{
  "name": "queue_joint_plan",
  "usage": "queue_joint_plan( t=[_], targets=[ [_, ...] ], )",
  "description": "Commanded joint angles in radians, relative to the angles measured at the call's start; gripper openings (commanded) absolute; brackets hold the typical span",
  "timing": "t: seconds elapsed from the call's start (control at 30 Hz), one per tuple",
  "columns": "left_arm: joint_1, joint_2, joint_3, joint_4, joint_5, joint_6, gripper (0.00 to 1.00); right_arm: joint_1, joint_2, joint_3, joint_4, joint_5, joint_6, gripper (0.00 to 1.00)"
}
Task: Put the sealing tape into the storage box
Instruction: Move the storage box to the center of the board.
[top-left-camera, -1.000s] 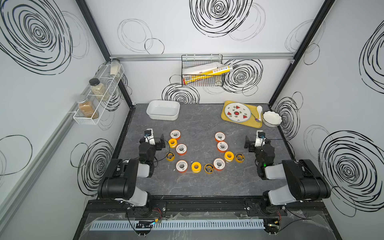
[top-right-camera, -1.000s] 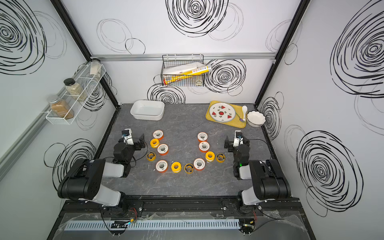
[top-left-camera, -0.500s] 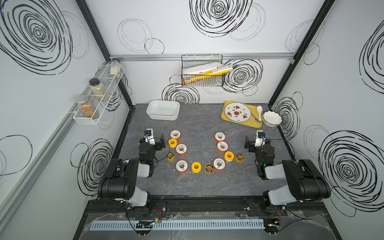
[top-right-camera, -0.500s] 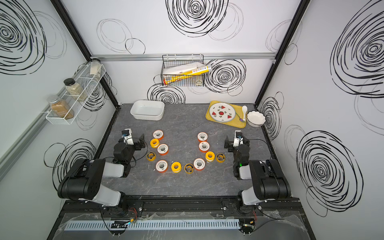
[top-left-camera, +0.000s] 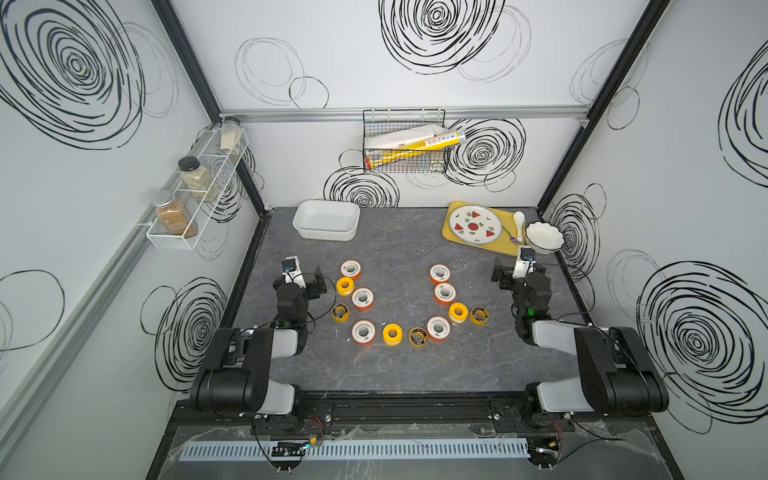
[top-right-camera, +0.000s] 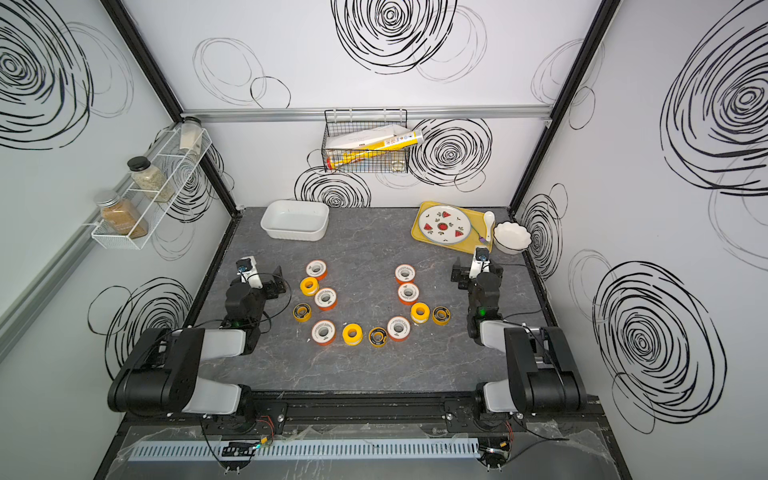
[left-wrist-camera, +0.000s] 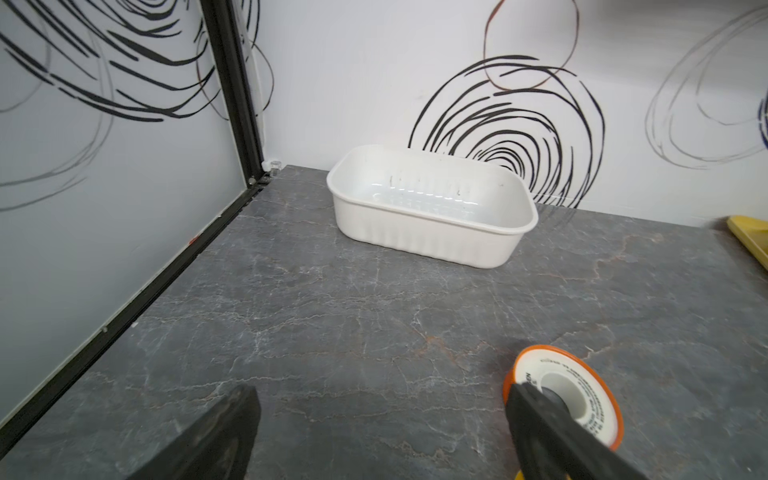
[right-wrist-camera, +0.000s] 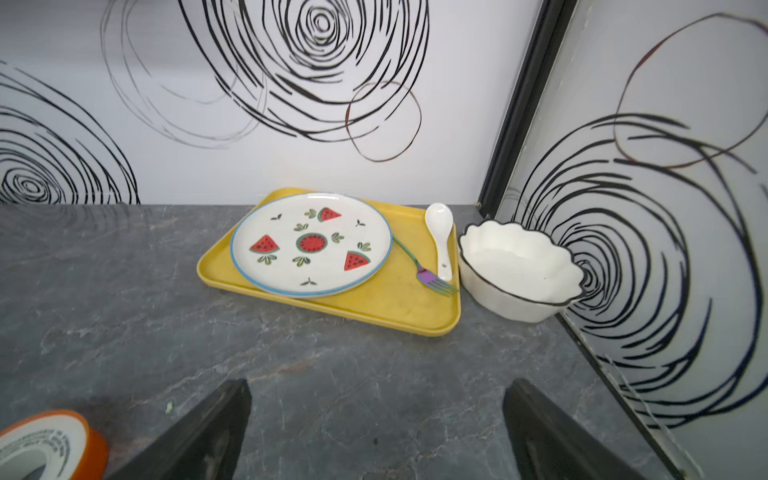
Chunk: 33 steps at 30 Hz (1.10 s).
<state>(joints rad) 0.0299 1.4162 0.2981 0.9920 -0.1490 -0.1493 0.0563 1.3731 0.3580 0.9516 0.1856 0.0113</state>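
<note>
Left claw (left-wrist-camera: 380, 390) wide (tape (left-wrist-camera: 594, 395) lettering illegible)

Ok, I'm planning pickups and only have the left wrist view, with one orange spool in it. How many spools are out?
Observer: Twelve spools, in a U on the table in both top views.
Operator: All orange?
Observer: No: six orange, three yellow, three yellow with black faces.
Operator: And the right tool?
Observer: The right tool is open and empty, beside the right side of the U.
</note>
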Motion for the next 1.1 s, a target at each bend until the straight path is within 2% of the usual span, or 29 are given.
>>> queue_joint_plan(
  t=[0.0,0.13,0.27,0.5,0.6,0.77,0.83,0.93,1.0,1.07],
  targets=[
    [0.001,-0.067,0.077,-0.182,-0.125,-0.109,0.99,-0.003,-0.059,0.003,-0.139,0.042,0.058,1.0],
    [0.001,-0.108,0.198,-0.446,-0.184,-0.277,0.99,-0.003,-0.12,0.051,-0.303,0.009,0.146,1.0],
    [0.002,-0.089,0.342,-0.702,-0.186,-0.443,0.99,-0.003,-0.162,0.119,-0.485,-0.014,0.257,1.0],
    [0.005,0.061,0.642,-1.066,-0.083,-0.679,0.99,-0.003,-0.207,0.177,-0.615,-0.123,0.262,1.0],
    [0.006,0.144,0.735,-1.106,0.013,-0.722,0.98,-0.003,-0.202,0.214,-0.659,-0.142,0.245,1.0],
    [0.006,0.268,0.866,-1.132,0.106,-0.759,0.97,-0.003,-0.19,0.249,-0.699,-0.172,0.213,1.0],
    [0.005,0.325,0.94,-1.17,0.108,-0.77,0.97,-0.003,-0.182,0.258,-0.705,-0.18,0.209,1.0],
    [0.005,0.423,1.053,-1.224,0.115,-0.778,0.92,-0.003,-0.164,0.269,-0.707,-0.199,0.208,1.0],
    [0.003,0.48,1.122,-1.248,0.117,-0.778,0.84,-0.003,-0.153,0.277,-0.706,-0.209,0.212,1.0],
    [0.002,0.524,1.177,-1.273,0.11,-0.784,0.83,-0.003,-0.14,0.287,-0.71,-0.22,0.214,1.0]
  ],
)
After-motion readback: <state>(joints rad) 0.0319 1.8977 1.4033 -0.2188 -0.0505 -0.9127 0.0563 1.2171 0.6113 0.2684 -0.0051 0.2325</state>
